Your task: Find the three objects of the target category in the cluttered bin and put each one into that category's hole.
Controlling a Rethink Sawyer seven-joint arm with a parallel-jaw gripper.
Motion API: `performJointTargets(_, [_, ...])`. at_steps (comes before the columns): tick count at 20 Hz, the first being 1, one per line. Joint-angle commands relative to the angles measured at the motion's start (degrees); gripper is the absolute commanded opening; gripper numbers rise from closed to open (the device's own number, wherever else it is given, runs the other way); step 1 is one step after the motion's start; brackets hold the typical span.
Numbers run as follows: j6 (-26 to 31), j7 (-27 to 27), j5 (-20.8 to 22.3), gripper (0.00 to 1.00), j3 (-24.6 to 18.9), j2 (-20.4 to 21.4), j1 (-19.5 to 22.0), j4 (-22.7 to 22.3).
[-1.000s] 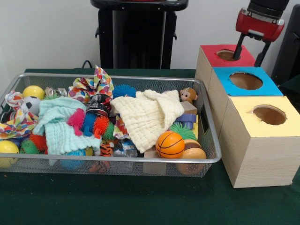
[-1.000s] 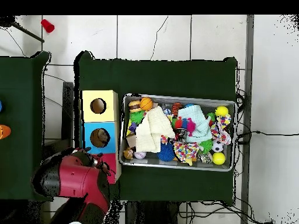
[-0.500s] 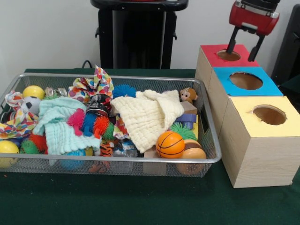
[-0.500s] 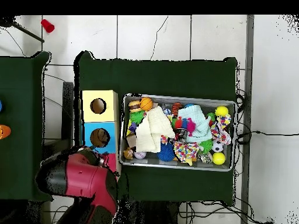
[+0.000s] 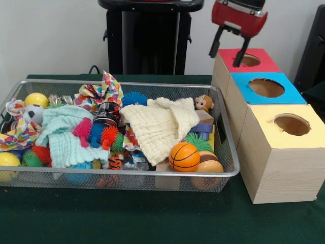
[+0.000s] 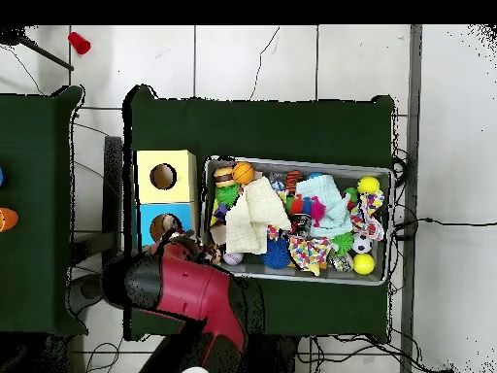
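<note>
The wire bin [image 5: 223, 133] fills the left and centre of the frame, heaped with cloths, spiky balls and an orange basketball [image 5: 184, 156]. At upper right the gripper [image 5: 228, 44] hangs empty, fingers spread wide, over the left edge of the red-topped box [image 5: 256, 53], farthest of three holed boxes on the green worktop [image 5: 152, 218].

Front view: a low, close camera faces across the worktop [image 5: 152, 223] toward the hand [image 5: 227, 50]. Overhead view: a high, distant camera looks straight down, floor included. Both share the bin [image 5: 122, 175] [image 6: 296, 275] and boxes [image 5: 277, 147] [image 6: 165, 177] beside the hand.
</note>
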State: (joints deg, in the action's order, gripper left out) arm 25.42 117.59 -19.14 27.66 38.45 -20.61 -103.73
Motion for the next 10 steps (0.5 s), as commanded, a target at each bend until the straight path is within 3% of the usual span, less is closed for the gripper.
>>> performJointTargets(1, [-2.33, -1.66, 5.97, 1.00, -7.47, 0.40, 6.98, -3.25])
performJointTargets(6, [-9.66, -0.56, 9.72, 1.00, -9.71, -0.09, 10.95, -5.27])
performJointTargets(10, [-15.41, 0.10, 12.38, 1.00, -14.16, -0.06, 16.27, -6.72])
